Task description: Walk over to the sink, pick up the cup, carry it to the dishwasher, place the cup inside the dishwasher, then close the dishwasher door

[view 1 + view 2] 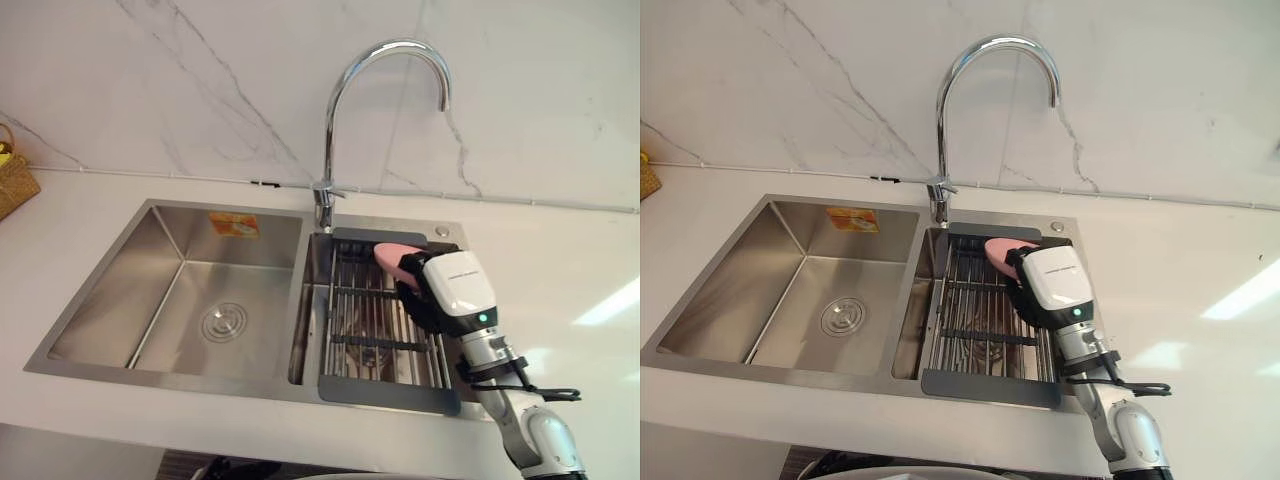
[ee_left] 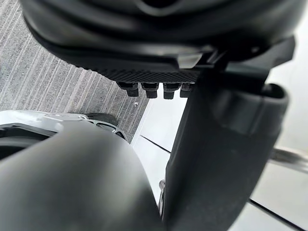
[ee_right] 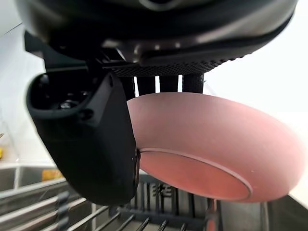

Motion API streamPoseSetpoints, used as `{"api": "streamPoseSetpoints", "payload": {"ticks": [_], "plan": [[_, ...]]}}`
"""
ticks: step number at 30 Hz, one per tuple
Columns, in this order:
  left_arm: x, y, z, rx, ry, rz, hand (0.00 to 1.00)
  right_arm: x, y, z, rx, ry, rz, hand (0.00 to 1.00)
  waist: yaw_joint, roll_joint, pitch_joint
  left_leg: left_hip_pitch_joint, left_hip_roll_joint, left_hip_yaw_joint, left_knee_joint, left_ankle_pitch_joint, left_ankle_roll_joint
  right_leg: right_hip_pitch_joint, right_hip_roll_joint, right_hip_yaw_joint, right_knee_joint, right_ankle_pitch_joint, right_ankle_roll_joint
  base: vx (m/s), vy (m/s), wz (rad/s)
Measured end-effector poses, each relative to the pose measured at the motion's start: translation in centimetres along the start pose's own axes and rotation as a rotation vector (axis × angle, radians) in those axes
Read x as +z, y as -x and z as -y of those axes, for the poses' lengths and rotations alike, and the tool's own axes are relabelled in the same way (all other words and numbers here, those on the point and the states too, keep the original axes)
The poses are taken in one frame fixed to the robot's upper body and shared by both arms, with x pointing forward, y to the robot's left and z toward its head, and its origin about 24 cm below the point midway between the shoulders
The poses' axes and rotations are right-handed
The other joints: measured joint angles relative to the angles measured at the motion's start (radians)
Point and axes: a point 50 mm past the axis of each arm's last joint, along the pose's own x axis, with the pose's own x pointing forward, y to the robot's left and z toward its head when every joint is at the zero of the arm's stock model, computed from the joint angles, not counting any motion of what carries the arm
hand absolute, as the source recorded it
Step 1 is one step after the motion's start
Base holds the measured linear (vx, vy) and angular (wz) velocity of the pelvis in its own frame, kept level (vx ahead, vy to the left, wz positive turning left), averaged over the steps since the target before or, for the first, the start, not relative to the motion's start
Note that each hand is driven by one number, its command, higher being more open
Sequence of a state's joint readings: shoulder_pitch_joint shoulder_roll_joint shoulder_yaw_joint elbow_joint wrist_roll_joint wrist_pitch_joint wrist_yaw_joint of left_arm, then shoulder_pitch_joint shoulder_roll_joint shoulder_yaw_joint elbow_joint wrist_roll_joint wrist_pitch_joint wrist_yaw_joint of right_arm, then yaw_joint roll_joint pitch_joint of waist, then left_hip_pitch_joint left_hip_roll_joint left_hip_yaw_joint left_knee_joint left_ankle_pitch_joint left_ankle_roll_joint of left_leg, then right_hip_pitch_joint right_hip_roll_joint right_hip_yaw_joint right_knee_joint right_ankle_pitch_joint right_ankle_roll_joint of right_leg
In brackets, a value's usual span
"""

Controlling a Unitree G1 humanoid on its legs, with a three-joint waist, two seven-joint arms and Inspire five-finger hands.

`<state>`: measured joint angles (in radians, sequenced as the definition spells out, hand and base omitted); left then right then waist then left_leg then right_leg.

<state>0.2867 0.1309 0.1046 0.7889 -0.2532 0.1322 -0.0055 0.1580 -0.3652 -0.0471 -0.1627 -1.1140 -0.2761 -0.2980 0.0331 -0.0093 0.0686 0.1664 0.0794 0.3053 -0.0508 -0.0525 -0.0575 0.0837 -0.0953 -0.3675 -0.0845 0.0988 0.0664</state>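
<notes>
A pink cup point(image 1: 390, 255) lies tilted at the far end of the wire rack point(image 1: 370, 322) over the right basin of the steel sink point(image 1: 105, 295). My right hand point(image 1: 455, 290) reaches over the rack and covers the cup's near side. In the right wrist view the cup point(image 3: 211, 144) sits between the thumb point(image 3: 91, 139) and the fingers, which curl over its far edge, with its base turned toward the camera. My left hand point(image 2: 216, 144) hangs idle, fingers relaxed, above a grey ribbed floor.
A tall chrome faucet point(image 1: 330, 120) rises behind the divider between the basins. The left basin holds a drain point(image 1: 223, 321). White counter point(image 1: 570, 270) surrounds the sink, with a marble wall behind. A woven basket point(image 1: 12, 180) stands at the far left.
</notes>
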Motion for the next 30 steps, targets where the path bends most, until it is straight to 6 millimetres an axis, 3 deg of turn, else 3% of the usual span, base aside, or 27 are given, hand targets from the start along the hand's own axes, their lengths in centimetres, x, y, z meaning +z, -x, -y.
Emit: {"api": "streamPoseSetpoints", "payload": {"ticks": [5,7,8,10,12,14,16,18,19,20,21,22,23,25,26,27,29,30], "plan": [[0.4,0.2,0.2,0.010,0.022,0.025,1.00,-1.6,-0.7,4.5,-0.184,-0.004,-0.065,0.00,-0.012,0.000,0.008,-0.046,0.009,-0.025,0.031,-0.022,0.003,-0.018,0.004,-0.024,0.000,-0.010,-0.001,0.01,-0.015,0.15],[0.1,0.3,0.1,0.016,0.045,0.021,1.00,-2.1,-1.5,5.4,-0.226,0.016,-0.066,0.00,-0.009,0.008,0.017,-0.097,0.036,-0.022,0.176,-0.087,0.001,-0.026,0.013,-0.002,0.010,-0.020,-0.010,0.05,-0.020,-0.18],[1.2,0.3,0.3,0.000,0.042,0.060,1.00,-2.3,-2.3,6.3,-0.260,0.038,-0.046,0.00,-0.018,0.027,0.032,-0.170,0.062,-0.036,0.319,-0.145,0.000,-0.048,0.024,0.004,0.031,-0.027,-0.019,-0.04,-0.016,-0.33],[2.1,0.2,1.0,-0.037,0.007,0.085,1.00,-2.3,-3.7,7.6,-0.302,0.077,0.011,0.00,-0.019,0.059,0.055,-0.244,0.079,-0.083,0.446,-0.175,-0.007,-0.093,0.038,0.047,0.063,-0.022,-0.028,-0.11,0.006,-0.54],[1.7,0.2,1.3,-0.042,0.015,0.080,1.00,-2.4,-4.4,7.6,-0.296,0.084,0.029,0.00,-0.010,0.067,0.061,-0.228,0.075,-0.110,0.441,-0.185,-0.011,-0.118,0.042,0.102,0.084,-0.006,-0.034,-0.15,0.057,-0.85],[1.2,0.3,1.5,-0.067,0.003,0.064,1.00,-2.8,-4.5,6.5,-0.254,0.067,0.004,0.00,0.022,0.061,0.065,-0.140,0.053,-0.117,0.351,-0.203,-0.014,-0.169,0.051,0.203,0.143,-0.003,-0.036,-0.17,0.043,-1.41],[0.9,-0.2,1.8,-0.061,-0.037,0.056,1.00,-3.4,-4.5,5.5,-0.215,0.065,-0.032,0.00,0.014,0.044,0.074,-0.118,-0.009,-0.125,0.326,-0.215,0.009,-0.228,0.041,0.308,0.189,0.008,-0.016,-0.32,0.091,-1.42],[0.7,-0.2,1.5,-0.044,-0.058,0.038,1.00,-3.6,-4.4,5.6,-0.216,0.070,-0.046,0.00,-0.013,0.035,0.079,-0.123,-0.039,-0.128,0.324,-0.212,0.034,-0.239,0.032,0.343,0.173,0.024,-0.012,-0.26,0.111,-0.76],[0.8,-0.3,1.2,-0.029,-0.062,0.024,1.00,-4.1,-3.8,6.1,-0.226,0.087,-0.073,0.00,-0.039,0.034,0.080,-0.128,-0.048,-0.117,0.324,-0.200,0.046,-0.240,0.021,0.329,0.145,0.020,-0.009,-0.17,0.086,-0.69],[1.0,-0.3,1.4,-0.022,-0.050,0.013,1.00,-4.6,-3.4,6.6,-0.233,0.102,-0.107,0.00,-0.038,0.046,0.076,-0.139,-0.028,-0.073,0.309,-0.158,0.078,-0.256,0.003,0.245,0.136,-0.031,0.016,-0.19,0.045,-0.72],[1.2,-0.3,1.5,-0.019,-0.042,0.011,1.00,-4.6,-3.4,6.7,-0.235,0.103,-0.110,0.00,-0.028,0.053,0.071,-0.145,-0.017,-0.046,0.298,-0.149,0.082,-0.277,-0.009,0.187,0.164,-0.041,0.011,-0.17,0.009,-0.88],[1.3,-0.2,1.6,-0.017,-0.028,0.011,1.00,-4.5,-3.5,6.9,-0.241,0.104,-0.103,0.00,-0.018,0.049,0.072,-0.148,-0.006,-0.013,0.293,-0.144,0.080,-0.305,-0.030,0.125,0.226,-0.051,-0.013,-0.17,-0.027,-1.03],[1.7,-0.2,1.2,-0.005,0.012,0.010,1.00,-4.2,-3.6,6.9,-0.243,0.113,-0.081,0.00,-0.002,0.048,0.073,-0.145,0.020,0.034,0.289,-0.138,0.074,-0.335,-0.073,0.042,0.380,-0.086,-0.064,-0.09,-0.035,-1.10],[1.7,-0.1,0.7,0.020,0.052,-0.001,1.00,-3.7,-3.7,6.5,-0.227,0.130,-0.052,0.00,0.011,0.044,0.069,-0.129,0.068,0.078,0.308,-0.136,0.071,-0.292,-0.176,-0.019,0.602,-0.143,-0.104,-0.03,-0.061,-0.88],[1.7,-0.1,0.4,0.029,0.061,0.001,1.00,-3.6,-3.6,6.4,-0.227,0.133,-0.049,0.00,0.011,0.038,0.066,-0.133,0.077,0.082,0.320,-0.136,0.071,-0.276,-0.209,-0.019,0.647,-0.148,-0.108,0.01,-0.140,-0.48],[2.1,0.0,-0.8,0.057,0.051,0.016,1.00,-3.5,-3.7,6.3,-0.230,0.144,-0.043,0.00,0.014,0.014,0.052,-0.158,0.092,0.089,0.353,-0.137,0.068,-0.241,-0.269,-0.015,0.694,-0.096,-0.142,-0.02,-0.301,-0.43],[3.2,0.0,-2.1,0.089,0.046,0.046,1.00,-3.9,-3.9,6.5,-0.234,0.183,-0.038,0.00,0.045,0.009,0.046,-0.196,0.113,0.036,0.348,-0.141,0.020,-0.244,-0.229,-0.025,0.631,-0.066,-0.125,-0.07,-0.293,-0.58],[3.1,0.0,-2.2,0.091,0.055,0.045,1.00,-4.4,-4.0,6.2,-0.219,0.191,-0.058,0.00,0.065,0.024,0.030,-0.183,0.128,0.034,0.289,-0.097,0.000,-0.217,-0.181,-0.014,0.530,-0.077,-0.114,-0.08,-0.148,-0.56]]}}
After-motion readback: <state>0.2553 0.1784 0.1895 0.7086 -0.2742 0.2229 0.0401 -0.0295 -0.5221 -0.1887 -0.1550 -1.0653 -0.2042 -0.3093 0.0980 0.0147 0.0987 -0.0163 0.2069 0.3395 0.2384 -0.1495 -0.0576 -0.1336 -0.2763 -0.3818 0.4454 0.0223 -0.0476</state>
